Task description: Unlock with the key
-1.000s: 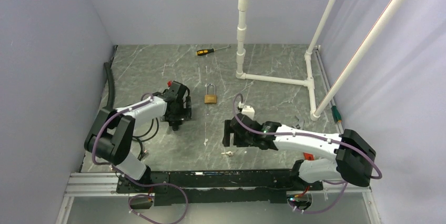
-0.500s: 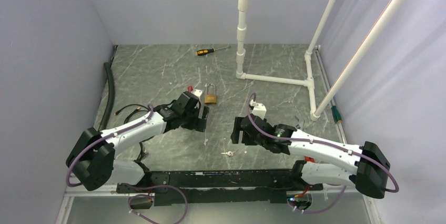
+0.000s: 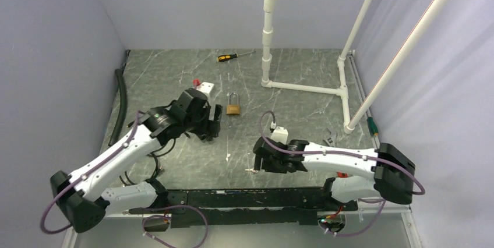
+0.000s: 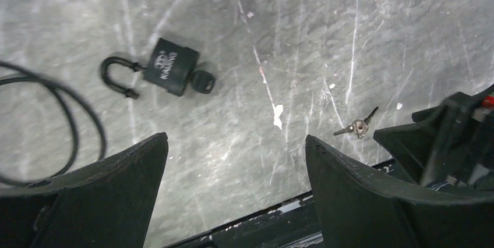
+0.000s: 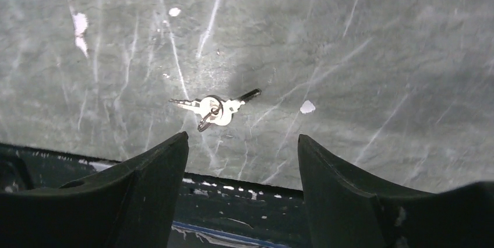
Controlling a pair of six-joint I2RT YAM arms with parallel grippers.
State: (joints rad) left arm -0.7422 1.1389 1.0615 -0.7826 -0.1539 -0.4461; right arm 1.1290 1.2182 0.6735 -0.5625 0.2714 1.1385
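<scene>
A brass padlock stands shut on the grey marbled table, just right of my left gripper. The left wrist view shows a black padlock lying flat, a black-headed key in its keyhole and its shackle swung out. A small ring with two silver keys lies near the table's front edge. My right gripper hangs open just over and nearer than those keys, touching nothing. My left gripper is open and empty.
A yellow-handled screwdriver lies at the back. A white pipe frame fills the back right. A black hose runs along the left wall, a loose black cable lies beside the black padlock, and the black rail borders the front.
The left arm rose and its gripper turned. The right gripper rose, then came back down over the key ring, its jaws somewhat narrower.
</scene>
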